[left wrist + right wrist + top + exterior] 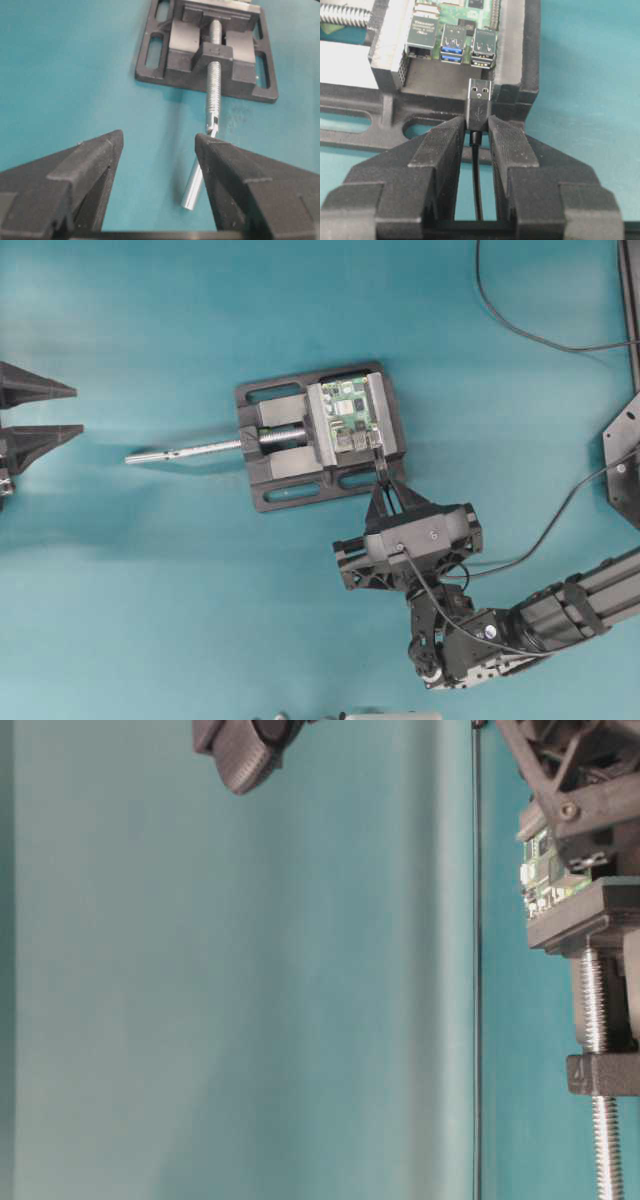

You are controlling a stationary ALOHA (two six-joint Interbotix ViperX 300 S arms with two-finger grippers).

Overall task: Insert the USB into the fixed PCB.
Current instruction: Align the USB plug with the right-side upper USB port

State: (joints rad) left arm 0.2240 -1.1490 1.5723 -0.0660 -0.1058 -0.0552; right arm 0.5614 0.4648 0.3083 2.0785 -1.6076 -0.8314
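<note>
The USB (479, 102) is seen pinched between the two fingers of the right gripper (478, 131), its metal-shelled plug pointing toward 12 o'clock in the right wrist view and stopping just short of the fixed PCB (451, 30). A gap is visible between the plug tip and the board's silver ports, with the plug lined up roughly below the right-hand port stack (484, 47). The thin black cable (477, 185) is run back between the fingers toward 6 o'clock.

In the overhead view, the fixed PCB (350, 415) is shown clamped in the black vise (322, 435) near the centre of the teal table (150, 590). The right gripper (383, 480) is placed at the vise's 5 o'clock corner, reaching up from the lower right. The vise's silver screw rod (185, 450) is extended toward 9 o'clock.

The left gripper (40, 412) is parked at the 9 o'clock edge of the overhead view, well apart from the vise, its fingers spread and holding nothing. Through its wrist camera, the rod's tip (192, 192) is framed between the parted fingers (85, 175).
</note>
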